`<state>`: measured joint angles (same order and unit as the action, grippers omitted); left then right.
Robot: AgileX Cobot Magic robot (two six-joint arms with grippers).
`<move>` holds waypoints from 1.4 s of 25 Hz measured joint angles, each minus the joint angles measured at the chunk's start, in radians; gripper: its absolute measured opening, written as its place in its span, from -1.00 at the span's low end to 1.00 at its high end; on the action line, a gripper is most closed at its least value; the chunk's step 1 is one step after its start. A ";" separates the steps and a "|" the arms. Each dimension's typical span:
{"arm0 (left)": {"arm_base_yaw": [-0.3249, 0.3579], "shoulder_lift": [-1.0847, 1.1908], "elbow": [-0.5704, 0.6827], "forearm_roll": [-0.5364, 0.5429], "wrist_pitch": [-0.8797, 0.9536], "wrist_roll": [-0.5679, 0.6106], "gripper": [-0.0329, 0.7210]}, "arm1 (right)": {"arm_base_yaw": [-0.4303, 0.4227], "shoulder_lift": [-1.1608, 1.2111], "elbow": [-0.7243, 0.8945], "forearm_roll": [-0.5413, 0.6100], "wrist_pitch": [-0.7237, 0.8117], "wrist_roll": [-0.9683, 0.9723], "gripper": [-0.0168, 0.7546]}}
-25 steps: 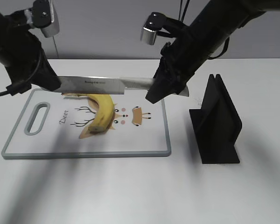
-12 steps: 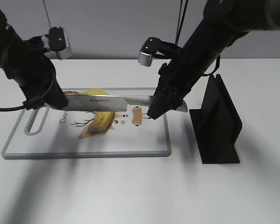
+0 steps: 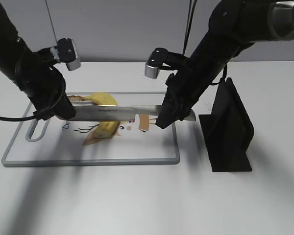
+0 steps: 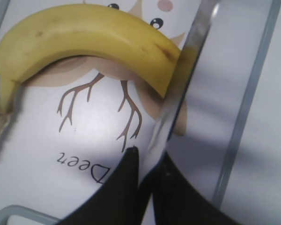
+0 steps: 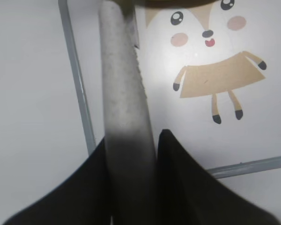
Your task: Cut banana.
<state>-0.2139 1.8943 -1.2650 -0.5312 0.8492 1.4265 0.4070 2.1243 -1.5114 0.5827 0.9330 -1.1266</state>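
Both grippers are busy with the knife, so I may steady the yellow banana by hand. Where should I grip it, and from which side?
Judging by its pose, pinch the yellow banana at the thin stem end from the cutting board's handle-slot side; the steel knife blade crosses near the opposite tip.

Slanted frontal exterior view over the surface [image 3: 137,196]; both wrist views close, straight down on the shared cutting board [image 3: 137,152].

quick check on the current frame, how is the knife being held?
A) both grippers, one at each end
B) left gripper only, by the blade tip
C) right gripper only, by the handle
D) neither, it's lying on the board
A: the knife spans between the left gripper pinching the blade end and the right gripper clamped on the handle, over the banana.
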 joint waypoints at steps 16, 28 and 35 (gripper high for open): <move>-0.006 0.044 0.000 -0.016 -0.032 0.000 -0.76 | 0.000 0.020 0.000 -0.027 -0.047 -0.003 -0.39; -0.006 0.051 0.000 -0.022 -0.028 0.000 -0.76 | 0.000 0.021 0.000 -0.033 -0.051 -0.006 -0.39; -0.006 0.051 0.000 -0.020 -0.022 -0.002 -0.76 | 0.001 0.021 0.000 -0.033 -0.045 -0.006 -0.39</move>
<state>-0.2195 1.9449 -1.2650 -0.5514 0.8276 1.4247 0.4081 2.1455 -1.5114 0.5495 0.8882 -1.1327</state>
